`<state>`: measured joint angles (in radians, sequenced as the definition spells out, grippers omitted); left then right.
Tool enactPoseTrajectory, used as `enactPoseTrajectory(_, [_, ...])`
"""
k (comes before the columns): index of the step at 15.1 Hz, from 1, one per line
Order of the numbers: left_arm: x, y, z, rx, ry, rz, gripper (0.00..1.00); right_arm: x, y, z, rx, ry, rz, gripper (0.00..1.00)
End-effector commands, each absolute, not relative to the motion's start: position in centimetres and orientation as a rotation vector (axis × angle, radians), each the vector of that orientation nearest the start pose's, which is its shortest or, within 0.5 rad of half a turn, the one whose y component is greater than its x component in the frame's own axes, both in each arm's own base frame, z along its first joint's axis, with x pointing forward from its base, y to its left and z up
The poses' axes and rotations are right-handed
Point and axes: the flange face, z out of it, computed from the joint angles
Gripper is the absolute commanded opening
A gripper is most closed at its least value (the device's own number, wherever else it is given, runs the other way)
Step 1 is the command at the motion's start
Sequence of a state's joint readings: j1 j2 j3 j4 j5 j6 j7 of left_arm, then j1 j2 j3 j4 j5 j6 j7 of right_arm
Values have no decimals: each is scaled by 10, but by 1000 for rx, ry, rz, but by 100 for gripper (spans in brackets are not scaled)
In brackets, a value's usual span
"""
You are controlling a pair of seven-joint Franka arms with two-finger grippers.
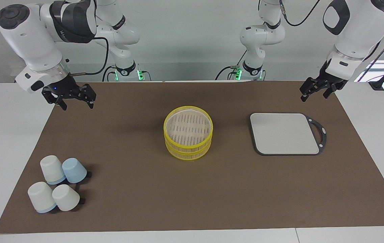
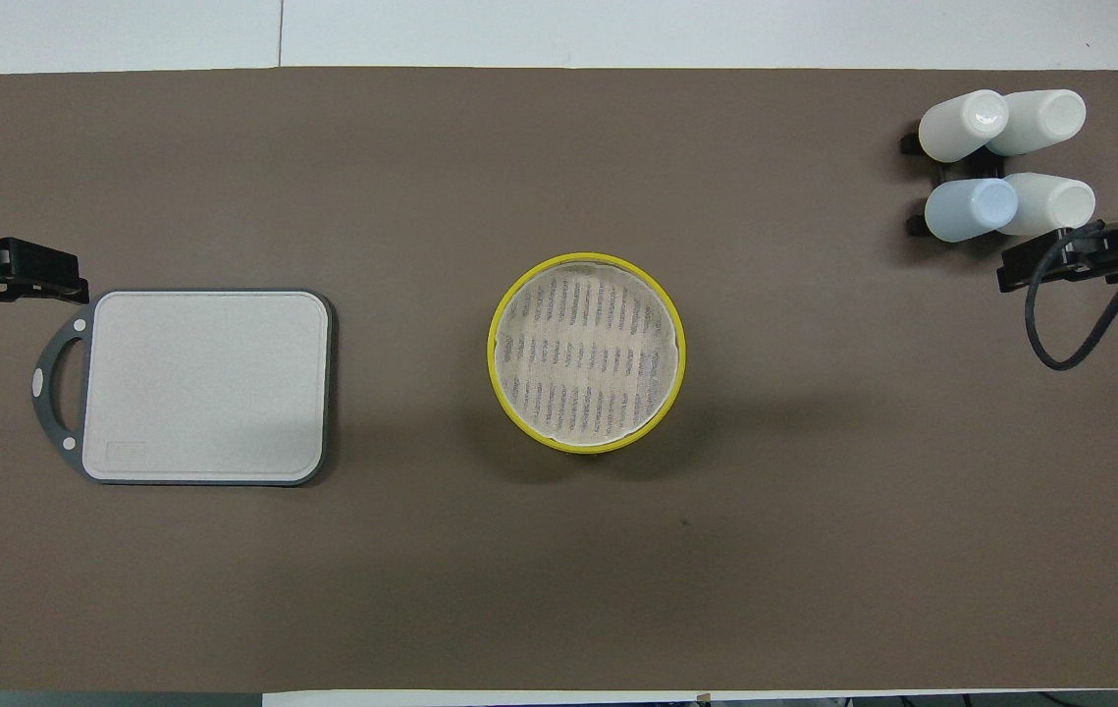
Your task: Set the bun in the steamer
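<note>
The steamer (image 1: 188, 152) stands in the middle of the brown mat, two yellow-rimmed tiers stacked, the pale slatted upper piece on top (image 2: 492, 351). No bun shows in either view. My right gripper (image 1: 77, 105) hangs open and holds nothing, over the mat's edge at the right arm's end, well away from the steamer; in the overhead view the right gripper (image 2: 1059, 265) sits just beside the cups. My left gripper (image 1: 313, 97) waits open and holds nothing, over the mat's corner near the board's handle, and the left gripper (image 2: 28, 280) shows at the overhead view's edge.
Several white and pale blue cups (image 1: 58, 184) lie clustered at the right arm's end, farther from the robots (image 2: 1000, 162). A flat grey board (image 1: 284, 133) with a black rim and handle lies toward the left arm's end (image 2: 205, 385).
</note>
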<state>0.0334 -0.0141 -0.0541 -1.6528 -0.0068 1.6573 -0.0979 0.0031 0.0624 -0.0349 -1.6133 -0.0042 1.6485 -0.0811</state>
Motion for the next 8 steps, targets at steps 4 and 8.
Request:
enactPoseTrajectory(4, [559, -8, 604, -3124, -103, -56, 100, 567, -25, 574, -3121, -72, 65, 100])
enactPoseTrajectory(8, [559, -9, 603, -3124, -101, -54, 100, 567, -25, 573, -3121, -67, 75, 100])
